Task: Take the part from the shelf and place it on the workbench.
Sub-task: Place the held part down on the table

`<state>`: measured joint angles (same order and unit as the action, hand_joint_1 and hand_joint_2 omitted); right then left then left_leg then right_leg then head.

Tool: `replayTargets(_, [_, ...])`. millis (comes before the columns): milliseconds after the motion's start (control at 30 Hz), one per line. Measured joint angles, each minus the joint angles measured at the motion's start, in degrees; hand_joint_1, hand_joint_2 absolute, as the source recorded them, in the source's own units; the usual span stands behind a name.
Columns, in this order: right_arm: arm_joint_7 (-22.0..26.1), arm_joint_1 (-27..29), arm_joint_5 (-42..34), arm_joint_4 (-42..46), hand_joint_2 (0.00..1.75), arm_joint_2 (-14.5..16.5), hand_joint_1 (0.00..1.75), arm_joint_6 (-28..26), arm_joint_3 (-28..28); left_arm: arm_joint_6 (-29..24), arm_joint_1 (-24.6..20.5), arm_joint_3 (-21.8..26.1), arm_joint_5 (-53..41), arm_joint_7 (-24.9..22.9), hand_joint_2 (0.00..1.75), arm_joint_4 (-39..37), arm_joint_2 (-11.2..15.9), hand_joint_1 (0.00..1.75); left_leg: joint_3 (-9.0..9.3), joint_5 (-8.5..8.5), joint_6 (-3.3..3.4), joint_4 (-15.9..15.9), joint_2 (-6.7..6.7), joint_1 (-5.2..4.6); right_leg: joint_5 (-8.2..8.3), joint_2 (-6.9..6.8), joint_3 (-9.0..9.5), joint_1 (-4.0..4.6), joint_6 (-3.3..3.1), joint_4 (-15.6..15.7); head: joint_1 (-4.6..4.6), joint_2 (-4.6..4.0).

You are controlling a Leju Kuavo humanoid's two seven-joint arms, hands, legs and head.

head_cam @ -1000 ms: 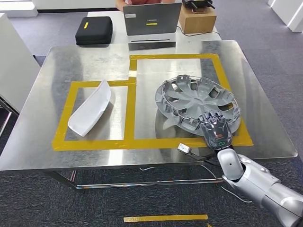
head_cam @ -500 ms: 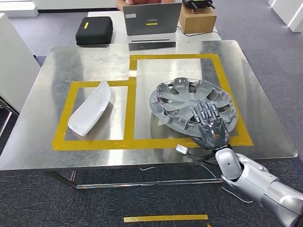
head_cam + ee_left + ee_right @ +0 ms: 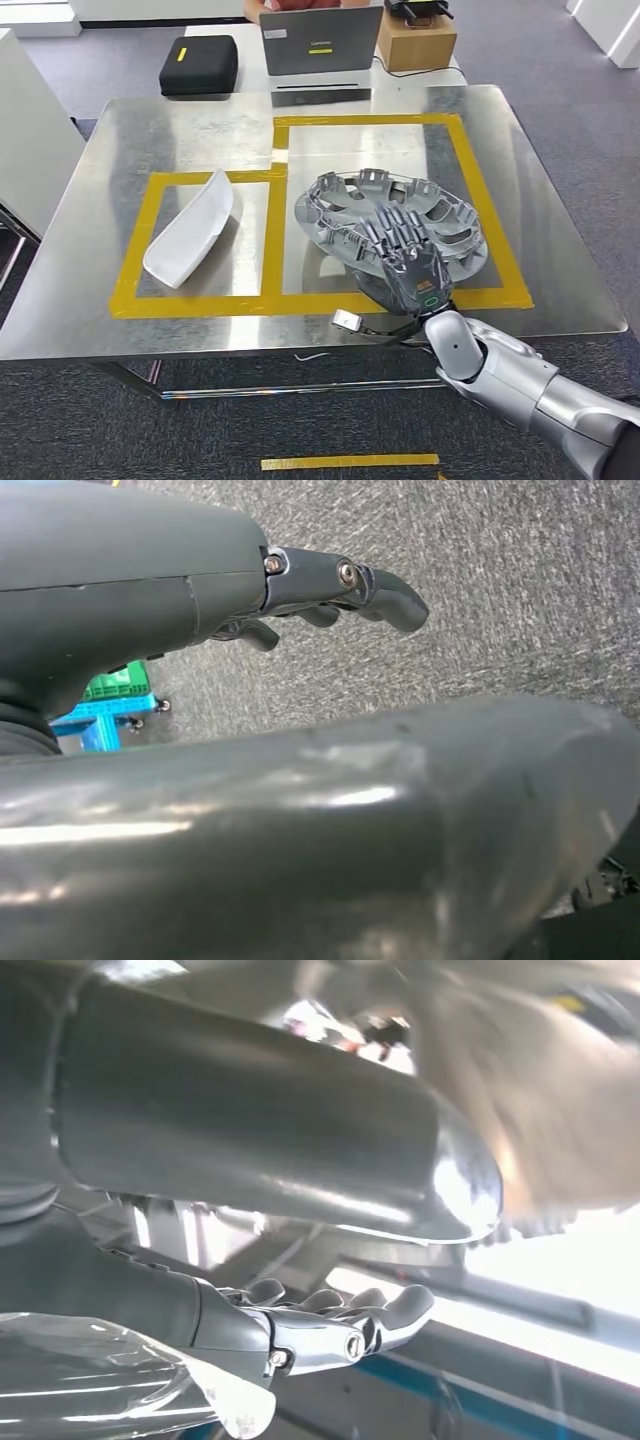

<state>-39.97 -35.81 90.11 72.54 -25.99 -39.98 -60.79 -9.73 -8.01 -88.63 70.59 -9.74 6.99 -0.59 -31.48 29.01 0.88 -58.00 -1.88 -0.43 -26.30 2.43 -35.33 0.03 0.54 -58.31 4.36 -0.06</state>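
Head view: the grey plastic multi-spoke wheel cover (image 3: 385, 225) is seen inside the larger yellow-taped rectangle (image 3: 483, 210) on the steel counter (image 3: 98, 200), its near edge raised and its far edge resting on the counter. The right hand (image 3: 411, 265) is laid over the near rim, with its dark fingers (image 3: 392, 232) spread across the spokes on top; whether the rim is actually gripped cannot be told. A white curved plastic panel (image 3: 190, 238) is seen in the smaller taped rectangle, well apart from the cover. In the left wrist view, the left hand (image 3: 332, 585) is shown above grey carpet, its fingers loosely curled with nothing in them.
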Motion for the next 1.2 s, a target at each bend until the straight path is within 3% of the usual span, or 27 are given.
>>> replayTargets(200, [0.03,-7.56,0.03,3.54,0.0,3.27,0.0,0.0,-8.83,0.51,-0.09,0.0,-0.91,-0.11,0.0,0.0,0.0,0.0,0.05,-0.03,-0.03,0.0,0.01,0.02,0.02,0.04,0.02,0.02,-0.02,-0.02,0.01,-0.01])
replayTargets(467, [0.01,-12.4,0.01,5.52,0.0,6.46,0.0,0.02,-15.82,0.81,-0.09,-0.01,-1.7,-0.24,0.0,0.0,0.0,0.0,0.04,-0.02,-0.03,0.0,0.0,0.01,0.02,0.04,0.04,0.02,-0.02,-0.02,0.02,-0.01])
replayTargets(1033, [-0.03,-15.26,-0.14,6.35,0.0,8.74,0.0,0.02,-21.56,0.74,-0.08,0.0,-2.26,-0.29,0.0,0.0,0.0,0.0,0.04,0.0,0.0,-0.07,0.0,-0.01,0.05,0.04,0.04,-0.03,0.01,0.03,0.01,0.0])
replayTargets(1200, [-0.04,-15.82,-0.14,7.07,0.0,9.13,0.0,0.01,-21.83,0.52,-0.14,-0.01,-2.23,-0.44,0.0,0.01,-0.08,0.0,0.33,-0.76,0.8,0.37,0.27,-0.01,0.53,0.15,0.04,-0.12,0.84,0.44,-0.04,-0.01])
